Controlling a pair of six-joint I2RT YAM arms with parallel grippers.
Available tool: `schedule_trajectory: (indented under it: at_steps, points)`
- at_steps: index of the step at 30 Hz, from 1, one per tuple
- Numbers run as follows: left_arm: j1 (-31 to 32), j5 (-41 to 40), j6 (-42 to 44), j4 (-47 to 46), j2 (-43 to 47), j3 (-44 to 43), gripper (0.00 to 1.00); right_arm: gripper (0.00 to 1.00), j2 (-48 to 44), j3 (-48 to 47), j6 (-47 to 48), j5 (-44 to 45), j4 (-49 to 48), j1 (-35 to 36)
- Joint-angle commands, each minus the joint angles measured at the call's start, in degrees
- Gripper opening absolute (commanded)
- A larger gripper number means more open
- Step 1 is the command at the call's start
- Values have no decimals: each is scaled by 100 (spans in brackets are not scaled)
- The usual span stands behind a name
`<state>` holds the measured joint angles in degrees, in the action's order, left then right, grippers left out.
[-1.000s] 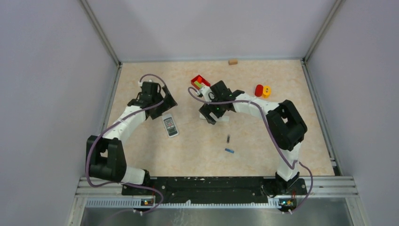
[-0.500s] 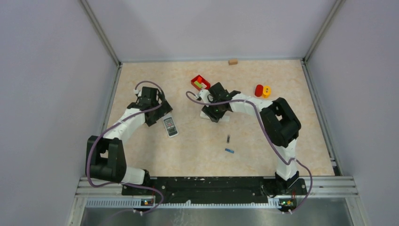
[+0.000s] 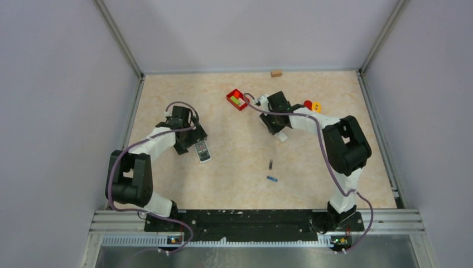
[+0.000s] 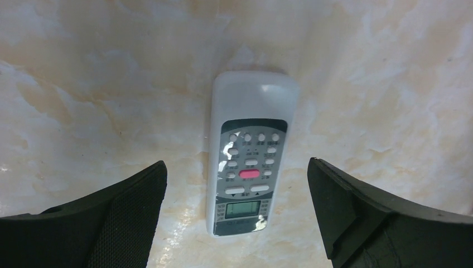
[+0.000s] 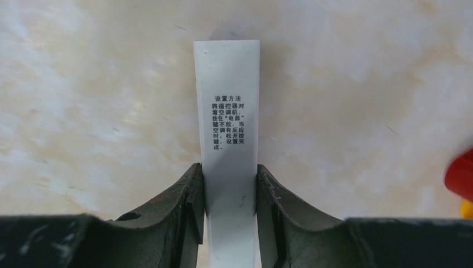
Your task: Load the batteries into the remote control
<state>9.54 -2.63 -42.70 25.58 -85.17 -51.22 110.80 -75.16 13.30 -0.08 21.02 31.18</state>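
Between the right fingers, a white labelled piece sits clamped.

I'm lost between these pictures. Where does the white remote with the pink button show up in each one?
Top external: the remote lies left of centre on the table.
Left wrist: the remote fills the middle, buttons up, display end at the bottom.
Right wrist: not in it. The white strip with printed text is another piece.
Shared landmark: the beige marbled tabletop shows in all three.
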Motion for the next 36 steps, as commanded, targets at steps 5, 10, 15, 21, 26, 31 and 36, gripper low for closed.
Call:
schedule_trajectory:
  at_steps: [5,10,15,21,26,31,36]
  points:
    - [183,90,154,-239,-556,116,99,31,-793,444,-564,496,-363,-621]
    - [339,-27,135,-232,-927,86,96,42,-724,475,-664,171,-197,-772]
    - [474,-266,58,-181,-1036,92,90,48,-630,436,-709,26,-81,-832]
    - [609,-438,27,-141,-1023,99,82,60,-474,370,-825,-125,7,-843]
    - [610,-399,34,-141,-1083,25,80,69,-652,329,-1013,-111,0,-844]
    - [610,-271,94,-165,-1236,-95,71,75,-963,241,-1432,-20,63,-845]
    - [674,-114,175,-207,-1454,-150,57,75,-1289,231,-1919,130,171,-849]
